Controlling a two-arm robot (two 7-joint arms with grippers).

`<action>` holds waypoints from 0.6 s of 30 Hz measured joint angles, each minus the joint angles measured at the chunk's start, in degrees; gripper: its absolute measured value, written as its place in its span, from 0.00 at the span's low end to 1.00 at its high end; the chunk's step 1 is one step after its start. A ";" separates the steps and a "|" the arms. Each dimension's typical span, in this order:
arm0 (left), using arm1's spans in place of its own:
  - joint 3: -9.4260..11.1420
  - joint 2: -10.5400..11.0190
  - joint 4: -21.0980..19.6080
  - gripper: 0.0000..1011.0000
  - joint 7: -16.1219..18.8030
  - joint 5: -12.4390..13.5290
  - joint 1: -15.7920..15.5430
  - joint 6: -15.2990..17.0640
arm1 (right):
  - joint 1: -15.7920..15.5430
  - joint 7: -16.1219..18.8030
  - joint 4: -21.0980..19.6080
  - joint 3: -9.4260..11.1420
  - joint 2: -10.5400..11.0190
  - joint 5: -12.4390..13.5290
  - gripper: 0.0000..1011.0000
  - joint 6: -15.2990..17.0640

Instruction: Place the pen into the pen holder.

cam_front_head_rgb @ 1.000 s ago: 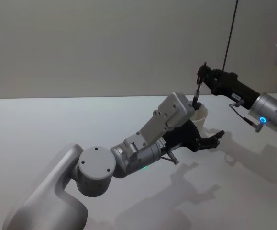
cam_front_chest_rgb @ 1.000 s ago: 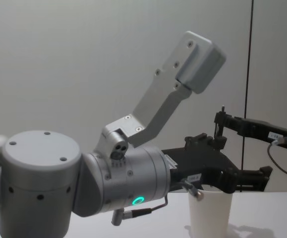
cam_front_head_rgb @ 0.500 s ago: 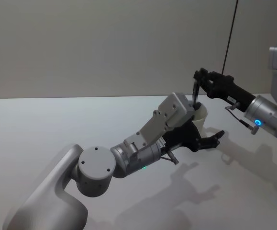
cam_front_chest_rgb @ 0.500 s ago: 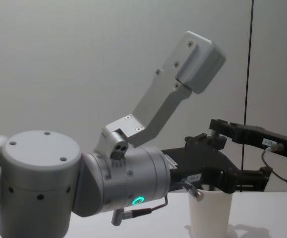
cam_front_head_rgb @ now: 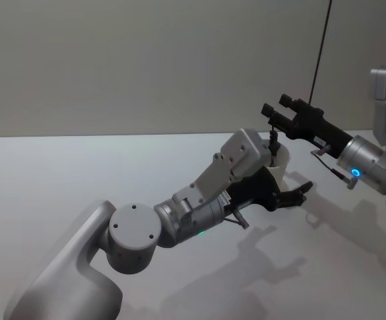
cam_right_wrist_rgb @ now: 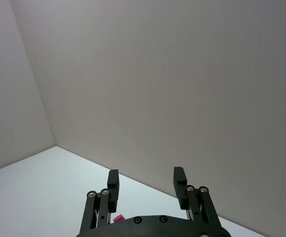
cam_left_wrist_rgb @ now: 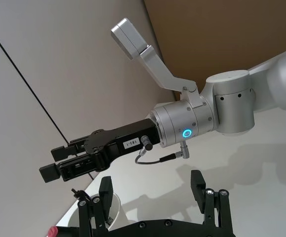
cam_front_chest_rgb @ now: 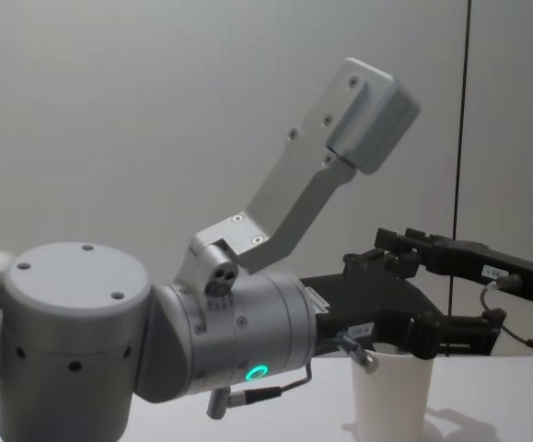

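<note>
Where it stands, pen (cam_front_head_rgb: 271, 141) upright (tip down) inside pen holder (cam_front_head_rgb: 281, 164).

A plain white tapered paper cup, the pen holder (cam_front_chest_rgb: 390, 393), is seen standing upright on the table, while a dark pen (cam_front_head_rgb: 271, 142) is seen standing nearly upright inside it, its top projecting above the rim.

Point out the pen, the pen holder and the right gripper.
pen (cam_front_head_rgb: 271, 141): head view, on the dark shaft standing in the cup.
pen holder (cam_front_chest_rgb: 390, 396): chest view, on the white front wall.
right gripper (cam_front_head_rgb: 271, 115): head view, midway between its open fingertips, above the cup.
</note>
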 joint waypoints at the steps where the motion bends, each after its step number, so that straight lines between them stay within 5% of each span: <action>1: 0.00 0.00 0.00 0.99 0.00 0.00 0.00 0.00 | 0.02 -0.03 0.04 0.00 -0.02 0.02 0.68 -0.03; 11: 0.00 0.00 0.00 0.99 0.00 0.00 0.00 0.00 | -0.27 -0.16 -0.61 0.27 0.10 0.45 0.97 0.19; 18: 0.00 0.00 0.00 0.99 0.00 0.00 0.00 0.00 | -0.51 -0.21 -1.00 0.39 0.18 0.56 0.99 0.38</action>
